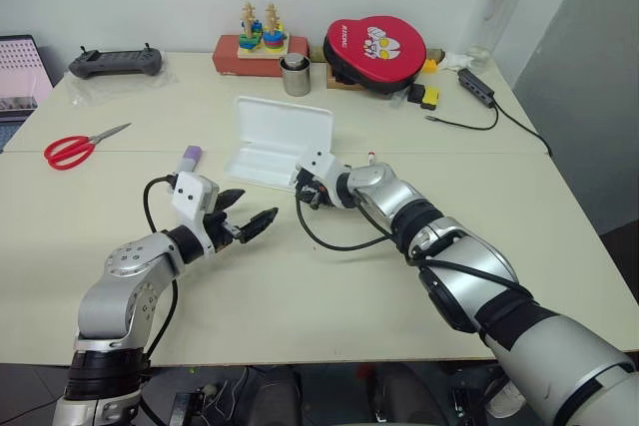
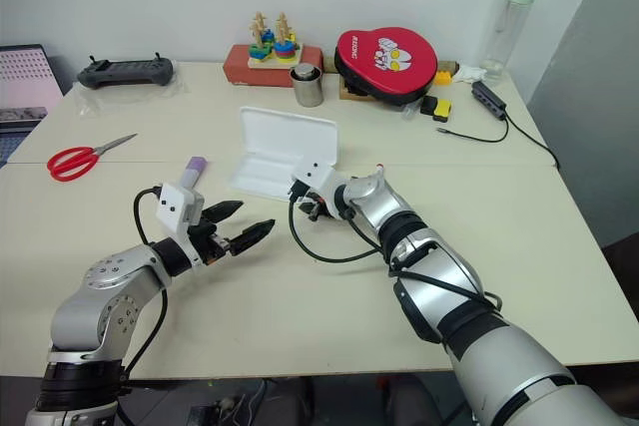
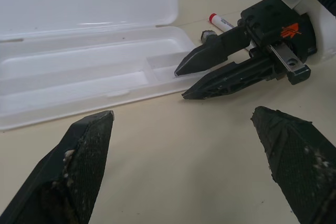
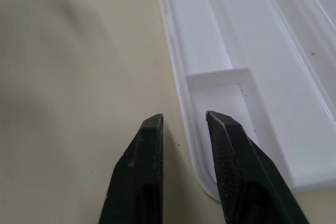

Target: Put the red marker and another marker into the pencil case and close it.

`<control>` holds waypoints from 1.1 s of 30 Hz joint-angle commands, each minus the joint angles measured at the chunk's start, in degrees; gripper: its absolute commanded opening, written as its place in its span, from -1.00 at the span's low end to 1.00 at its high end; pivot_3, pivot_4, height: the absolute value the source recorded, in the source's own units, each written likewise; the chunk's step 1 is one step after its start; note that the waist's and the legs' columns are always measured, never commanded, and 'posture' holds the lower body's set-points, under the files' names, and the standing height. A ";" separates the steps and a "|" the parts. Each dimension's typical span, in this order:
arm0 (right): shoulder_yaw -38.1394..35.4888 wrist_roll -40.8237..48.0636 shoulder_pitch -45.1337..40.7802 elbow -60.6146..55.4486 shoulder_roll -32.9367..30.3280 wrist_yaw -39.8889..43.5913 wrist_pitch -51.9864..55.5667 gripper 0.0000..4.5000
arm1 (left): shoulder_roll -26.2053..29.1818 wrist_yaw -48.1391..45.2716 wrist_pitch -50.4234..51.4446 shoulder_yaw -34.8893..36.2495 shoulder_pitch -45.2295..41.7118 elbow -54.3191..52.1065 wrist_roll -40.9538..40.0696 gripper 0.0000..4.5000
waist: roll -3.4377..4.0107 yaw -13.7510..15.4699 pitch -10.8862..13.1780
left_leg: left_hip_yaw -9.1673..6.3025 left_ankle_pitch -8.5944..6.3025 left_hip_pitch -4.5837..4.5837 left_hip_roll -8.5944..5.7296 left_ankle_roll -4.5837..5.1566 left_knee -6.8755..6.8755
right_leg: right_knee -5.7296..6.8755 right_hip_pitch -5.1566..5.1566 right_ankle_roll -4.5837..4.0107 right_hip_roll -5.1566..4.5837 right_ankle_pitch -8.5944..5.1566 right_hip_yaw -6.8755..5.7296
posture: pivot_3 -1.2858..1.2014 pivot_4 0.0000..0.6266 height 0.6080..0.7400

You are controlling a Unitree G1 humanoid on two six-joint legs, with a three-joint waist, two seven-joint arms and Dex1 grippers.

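While lid up, pencil case (image 1: 272, 142) tray bare | R gripper (image 4: 184, 124) fingers narrow, straddling case corner rim | L gripper (image 1: 250, 214) wide apart

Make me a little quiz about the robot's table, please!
1. True or false: the pencil case lies open, with an empty tray.
2. Which pincer stands wide open? A) the left pincer B) the right pincer
3. What lies far to the robot's left and has red handles?
Key: 1 true; 2 A; 3 the scissors.
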 commanded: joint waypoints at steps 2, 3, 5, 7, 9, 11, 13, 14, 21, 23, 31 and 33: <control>-0.76 -1.43 -1.10 0.53 0.46 2.36 -1.79 -0.99 | -0.11 1.14 -0.42 3.16 -0.99 -2.57 -2.12 1.00 | 0.00 -0.20 0.00 | 0.00 0.00 0.00 0.00 0.00 0.00 | 0.00 0.00 0.00 0.00 0.00 0.00 | 0.03 -0.52 1.00; -0.83 -1.61 -1.14 0.58 0.47 2.54 -1.96 -0.99 | -0.05 1.19 -0.40 3.20 -1.06 -2.60 -2.12 1.00 | 0.00 -0.25 0.00 | 0.00 0.00 0.02 0.00 0.00 0.00 | 0.01 0.01 0.00 0.00 0.00 0.00 | 0.03 -0.52 1.00; -0.85 -1.84 -1.21 0.59 0.47 3.13 -2.33 -0.99 | 0.04 1.36 -0.38 3.34 -1.28 -2.54 -2.15 1.00 | 0.00 -0.29 0.00 | -0.02 0.00 0.02 0.01 0.00 0.00 | 0.01 0.01 0.00 0.02 0.00 0.00 | 0.03 -0.52 1.00; -0.83 -1.99 -1.13 0.18 0.35 4.34 -3.38 -0.99 | 0.18 1.67 -0.44 3.89 -1.28 -2.72 -2.28 1.00 | 0.00 -0.31 0.00 | -0.02 0.00 0.01 0.00 0.00 0.01 | 0.02 0.01 0.00 0.02 0.00 0.00 | 0.03 -0.52 1.00; -0.90 -1.59 -0.62 -1.14 0.13 7.77 -5.18 -0.99 | 0.53 1.85 -0.11 4.73 -0.81 -3.35 -2.89 1.00 | 0.00 -0.39 0.00 | -0.02 0.00 0.01 0.00 0.00 0.01 | 0.01 0.01 0.00 0.02 0.00 0.00 | 0.03 -0.52 1.00; -0.01 -1.81 0.74 -3.29 -0.59 12.66 -7.41 -0.99 | 1.42 1.32 0.61 5.68 0.54 -4.72 -3.76 1.00 | 0.00 -0.54 0.00 | -0.02 0.00 0.01 0.01 0.00 0.00 | 0.01 0.00 0.00 0.02 0.00 0.00 | 0.03 -0.52 1.00; 0.69 -2.03 2.13 -5.17 -1.21 16.38 -7.92 -0.99 | 2.48 0.52 1.42 6.44 2.04 -6.10 -4.52 1.00 | 0.02 -0.60 0.01 | -0.02 0.00 0.00 0.01 0.00 -0.01 | 0.00 0.00 0.00 0.02 0.00 0.00 | 0.03 -0.52 1.00; 1.36 -2.10 3.48 -7.07 -1.78 19.10 -8.19 -0.99 | 3.14 -0.28 1.73 7.40 3.00 -6.72 -5.27 1.00 | 0.01 -0.61 0.01 | -0.01 0.00 0.00 0.00 -0.01 -0.02 | 0.00 0.00 0.00 0.02 0.00 0.01 | 0.03 -0.52 1.00; 4.72 -2.93 11.79 -21.11 -5.99 27.18 -6.69 -0.99 | 12.14 -8.67 0.76 12.10 11.93 -6.88 -5.49 1.00 | 0.04 -0.62 0.02 | -0.04 -0.03 0.01 0.02 -0.04 -0.04 | 0.00 0.00 -0.03 0.02 -0.02 -0.03 | 0.03 -0.52 1.00; 5.30 -2.94 13.25 -24.29 -7.31 28.23 -5.42 -0.99 | 14.48 -10.11 0.47 13.86 13.66 -5.82 -5.10 1.00 | 0.06 -0.49 0.04 | -0.05 -0.03 0.03 0.02 -0.05 -0.03 | 0.00 0.00 -0.06 0.02 -0.05 -0.05 | 0.03 -0.52 1.00; 6.26 -1.39 16.25 -34.21 -8.96 30.29 0.39 -0.55 | 16.87 -10.25 1.25 14.05 12.87 -5.77 -5.09 1.00 | 0.03 -0.21 0.02 | -0.05 -0.02 0.04 0.03 -0.05 0.00 | -0.02 0.01 -0.07 0.02 -0.07 -0.05 | 0.03 -0.52 1.00; 5.34 0.13 16.57 -37.02 -8.82 30.46 2.44 -0.37 | 16.64 -9.79 1.66 13.19 12.06 -6.35 -5.14 1.00 | 0.03 -0.22 0.02 | -0.06 -0.02 0.03 0.03 -0.05 0.00 | -0.01 0.01 -0.07 0.02 -0.07 -0.06 | 0.03 -0.52 1.00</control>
